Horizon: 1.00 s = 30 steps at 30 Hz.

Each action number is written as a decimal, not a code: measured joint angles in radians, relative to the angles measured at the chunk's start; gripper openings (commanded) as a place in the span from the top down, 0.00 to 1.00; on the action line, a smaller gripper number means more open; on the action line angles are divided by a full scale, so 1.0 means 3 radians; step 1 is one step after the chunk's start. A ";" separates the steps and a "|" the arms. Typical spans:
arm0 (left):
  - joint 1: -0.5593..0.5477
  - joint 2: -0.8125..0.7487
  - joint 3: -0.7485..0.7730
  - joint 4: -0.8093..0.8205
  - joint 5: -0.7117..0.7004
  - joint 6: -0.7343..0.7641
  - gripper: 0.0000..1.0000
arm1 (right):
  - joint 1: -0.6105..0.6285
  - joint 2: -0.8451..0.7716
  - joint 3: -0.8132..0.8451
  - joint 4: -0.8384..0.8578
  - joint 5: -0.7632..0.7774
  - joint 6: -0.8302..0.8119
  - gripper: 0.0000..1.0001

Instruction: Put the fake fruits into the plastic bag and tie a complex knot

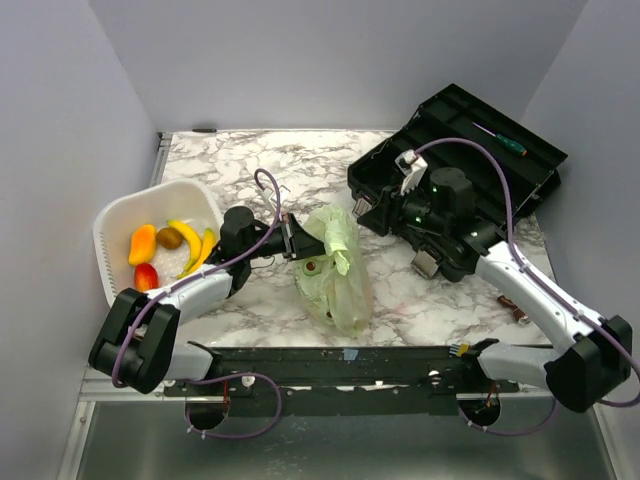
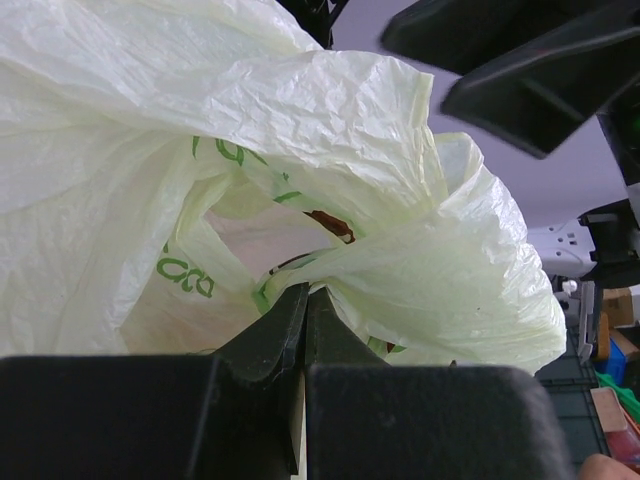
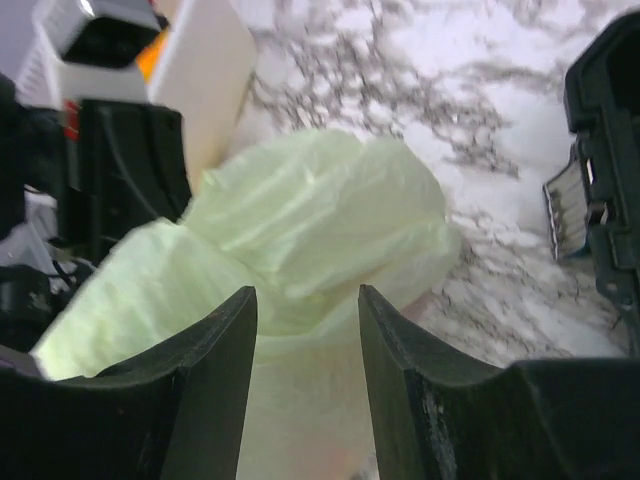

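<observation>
The left gripper (image 2: 305, 292) is clamping a fold of the pale green plastic bag (image 1: 340, 280), which is lying mid-way across the marble surface (image 1: 430, 300), while the right gripper (image 3: 305, 293) is standing released at the bag's far right side.

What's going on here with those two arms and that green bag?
The left gripper pinches the pale green bag on the marble table. The right gripper faces the bag with its jaws apart. Several toy fruits lie in the white basket.
</observation>
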State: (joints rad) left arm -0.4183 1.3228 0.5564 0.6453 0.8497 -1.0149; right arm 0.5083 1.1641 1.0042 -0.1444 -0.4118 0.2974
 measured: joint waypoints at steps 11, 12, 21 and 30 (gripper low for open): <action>-0.0102 0.0089 -0.0010 0.0019 -0.0001 -0.0014 1.00 | 0.0003 0.0226 -0.0460 -0.0008 -0.0998 -0.0240 0.25; -0.0120 0.0130 -0.0010 0.0050 0.0000 -0.0042 1.00 | 0.0017 0.0228 -0.0532 0.0037 -0.1074 -0.0214 0.24; -0.0217 0.0285 0.0032 0.0636 0.0145 -0.0507 1.00 | 0.0254 0.0556 -0.0651 0.0604 -0.1409 0.0013 0.19; -0.0323 0.0226 0.0031 0.0965 0.0226 -0.0771 1.00 | 0.0537 0.0849 -0.0470 0.1261 -0.1506 0.0226 0.16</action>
State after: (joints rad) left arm -0.5152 1.3907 0.5655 0.9348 0.9176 -1.2461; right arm 0.6693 1.4189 0.8631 0.2340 -0.8635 0.3653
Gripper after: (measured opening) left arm 0.012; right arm 0.831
